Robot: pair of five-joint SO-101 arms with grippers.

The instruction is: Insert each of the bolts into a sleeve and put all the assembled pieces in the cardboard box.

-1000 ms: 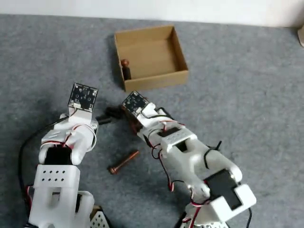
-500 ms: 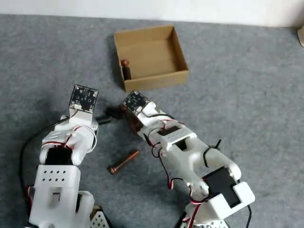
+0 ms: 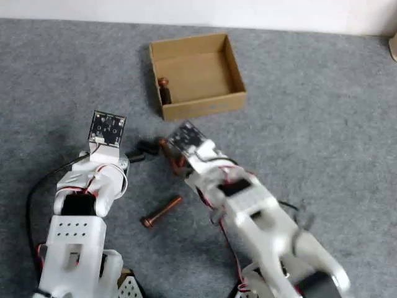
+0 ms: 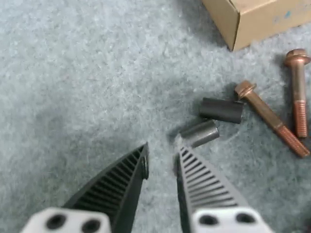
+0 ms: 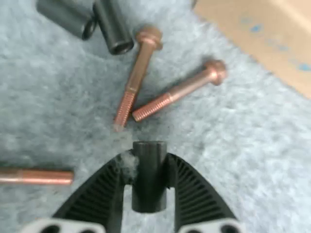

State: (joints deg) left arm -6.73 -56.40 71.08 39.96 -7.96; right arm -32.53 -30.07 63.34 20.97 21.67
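Note:
My right gripper (image 5: pixel 147 162) is shut on a black sleeve (image 5: pixel 148 179), held upright just above the carpet. Just beyond it lie two copper bolts (image 5: pixel 137 75) (image 5: pixel 180 91), and past those two more black sleeves (image 5: pixel 65 17) (image 5: pixel 114 29). My left gripper (image 4: pixel 161 155) is open and low over the carpet, one fingertip close beside a sleeve (image 4: pixel 199 133); the other sleeve (image 4: pixel 221 110) and both bolts (image 4: pixel 269 119) (image 4: pixel 299 92) lie beyond it. The cardboard box (image 3: pixel 234 74) holds one assembled piece (image 3: pixel 164 90) by its left wall. A third bolt (image 3: pixel 161 211) lies between the arms.
Grey carpet covers the table. The box's near corner (image 4: pixel 252 17) stands a little beyond the sleeves and bolts. Both wrists crowd the small patch in front of the box. Open carpet lies to the right and far left.
The right arm has swung, its wrist shifting slightly right and away from the box while its rear links moved lower in the high view. The left arm has stayed almost still.

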